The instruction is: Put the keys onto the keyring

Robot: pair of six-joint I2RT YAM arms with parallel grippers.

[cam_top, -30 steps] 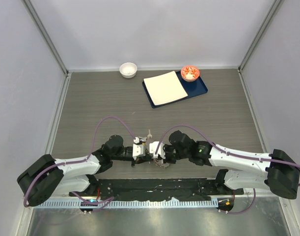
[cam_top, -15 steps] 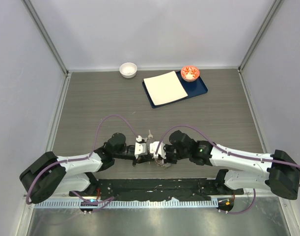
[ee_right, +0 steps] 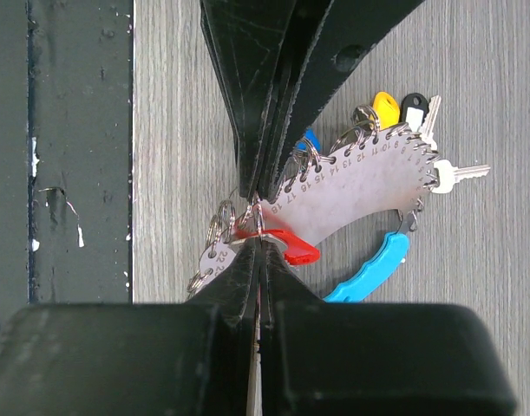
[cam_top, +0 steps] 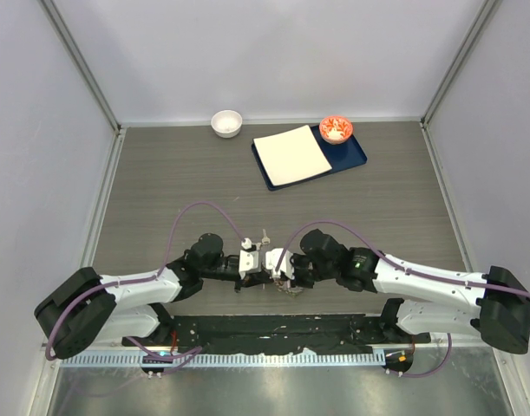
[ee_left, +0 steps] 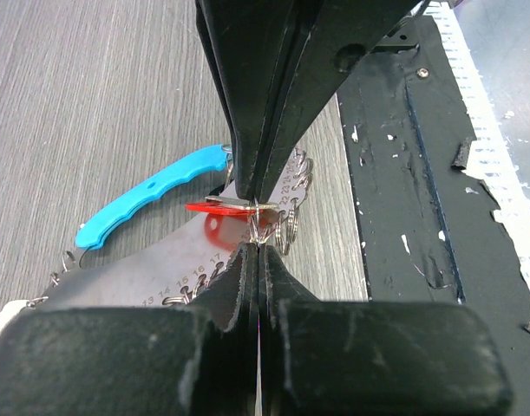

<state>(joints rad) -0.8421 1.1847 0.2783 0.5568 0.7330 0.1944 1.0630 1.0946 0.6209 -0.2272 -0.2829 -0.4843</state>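
Shifted a little to the right since one second ago with the left gripper (ee_left: pixel 254 224), so closer to the right gripper (ee_right: pixel 256 218); almost no change in the last half second. Now tip against tip, low over the near part of the table (cam_top: pixel 160 173).

On the left side clenched on a small wire ring of the keyring (ee_right: pixel 369 186). On the right side clenched too, on the red key, held flat just above the keyring; not possible to tell how much of the key itself is between those fingers.

Keyring flat on the wood under both grippers, just beside the black mat (ee_right: pixel 74 130), light blue handle (ee_right: pixel 369 267) along one side. Already hanging on its toothed edge: yellow key (ee_right: pixel 386 108), black key (ee_right: pixel 414 106), blue key (ee_right: pixel 310 140).
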